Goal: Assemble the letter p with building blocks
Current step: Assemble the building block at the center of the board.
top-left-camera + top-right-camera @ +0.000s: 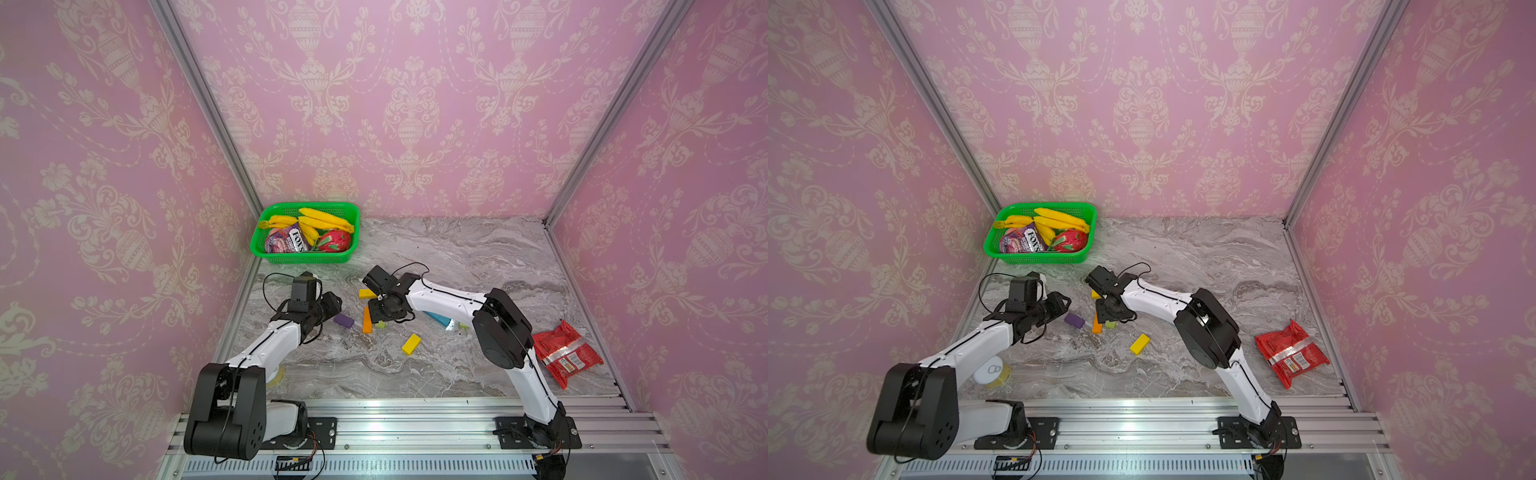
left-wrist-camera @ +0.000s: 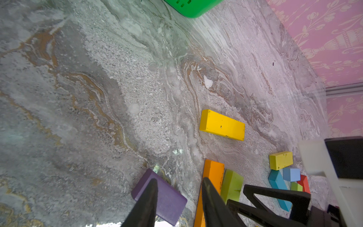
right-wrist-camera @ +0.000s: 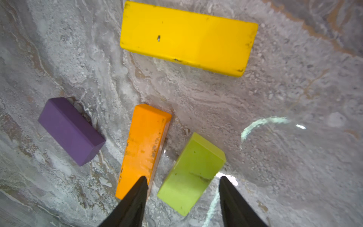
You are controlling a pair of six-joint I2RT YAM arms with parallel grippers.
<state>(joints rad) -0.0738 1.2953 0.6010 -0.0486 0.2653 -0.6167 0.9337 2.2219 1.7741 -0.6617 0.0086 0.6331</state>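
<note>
Grey-marbled tbl (image 3: pixel 294 102), purple blk (image 3: pixel 70 130), orange blk (image 3: pixel 144 149), lime blk (image 3: pixel 191 173).

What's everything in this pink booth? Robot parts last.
yellow blocks: 2, yellow, mid-table
orange block: 1, orange, mid-table
lime block: 1, lime, beside orange
purple block: 1, purple, left of orange
block cluster: 5, mixed colours, right of lime
basket: 1, green, far left
bananas: several, yellow, in basket
sweet packet: 1, purple, in basket
fruit: 1, red, in basket
snack packet: 1, red, right edge
tub: 1, white-lidded, near left corner
left gripper: 1, black, open by purple
right gripper: 1, black, open around lime
</note>
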